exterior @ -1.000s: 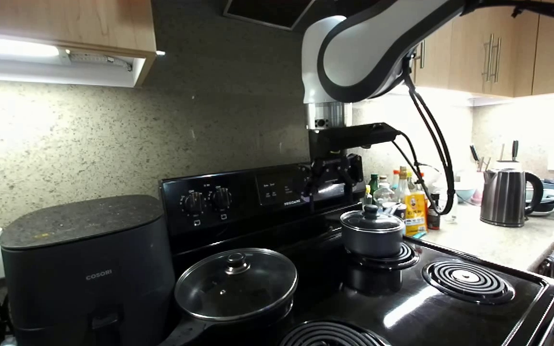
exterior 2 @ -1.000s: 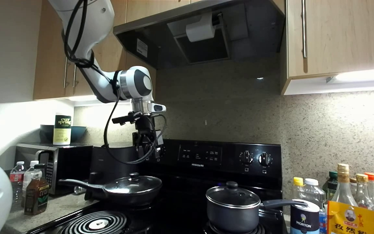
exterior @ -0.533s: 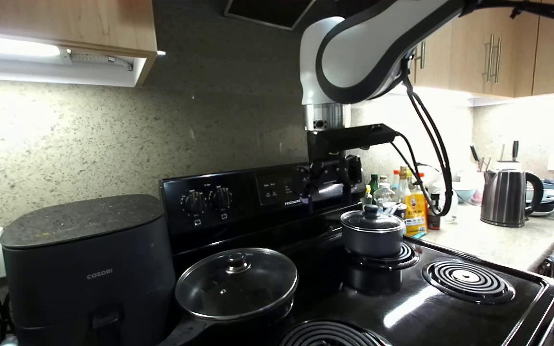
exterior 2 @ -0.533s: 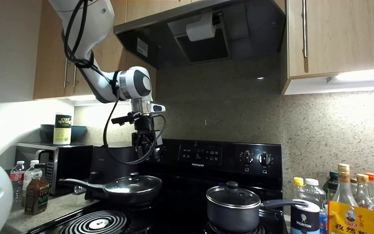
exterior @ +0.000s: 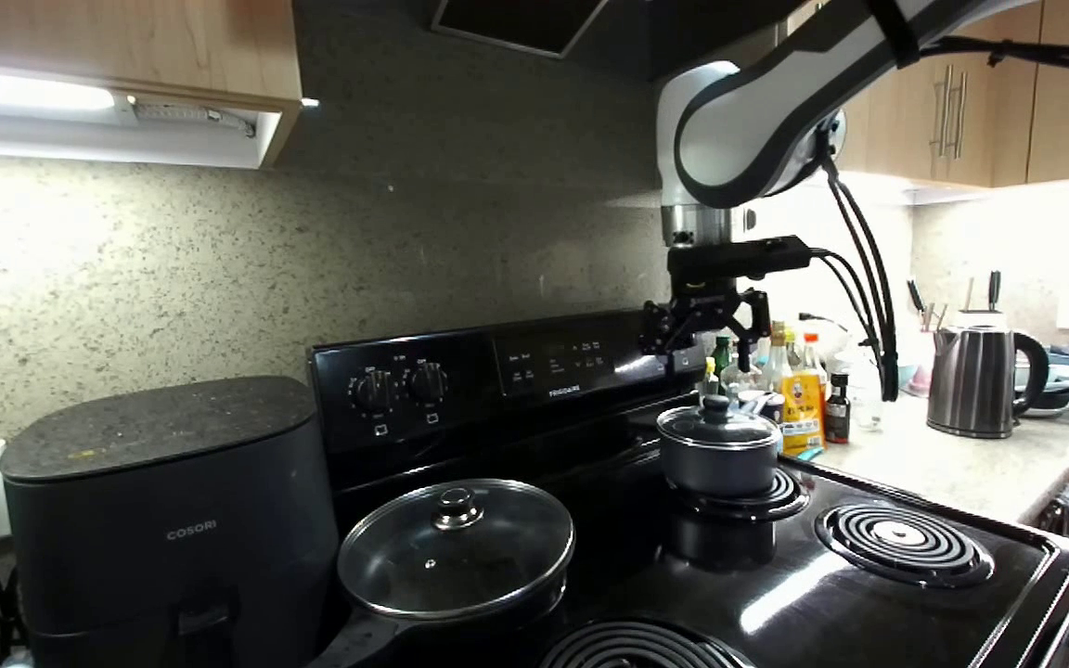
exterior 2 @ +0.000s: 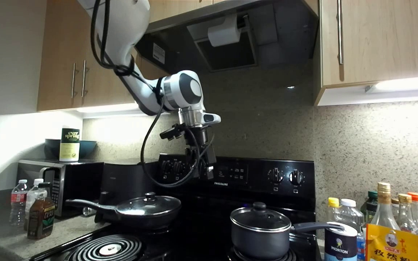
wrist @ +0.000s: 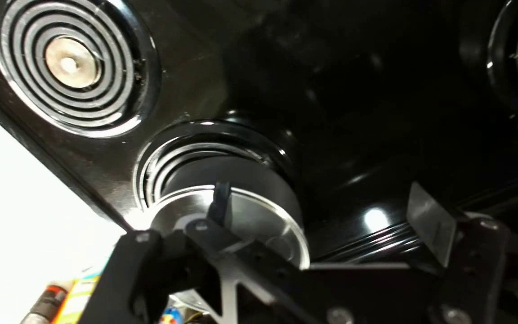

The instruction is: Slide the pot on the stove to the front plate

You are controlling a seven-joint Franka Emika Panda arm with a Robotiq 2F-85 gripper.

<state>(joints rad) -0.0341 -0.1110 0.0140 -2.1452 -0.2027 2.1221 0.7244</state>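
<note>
Pot [exterior 2: 259, 240] sits on the back coil [exterior: 783, 492], lid [exterior 2: 261, 219] on. Gripper [exterior: 701, 354] hangs higher, spread wide, nothing held. IMO best: get behind, press low on pot's side, push slow twd front plate [exterior: 901, 535], b/c lid might slip.

Gripper [exterior 2: 202, 172] apart from lidded pot [exterior 2: 260, 236]

The pot [exterior 2: 260, 239], dark grey, its knobbed glass lid [exterior 2: 267, 222] on, stands upright at the back of the glossy black stove [exterior: 683, 589]. The plate [exterior: 904, 545], a dark spiral coil with a pale centre, lies flat in front, apart from the pot.
</note>
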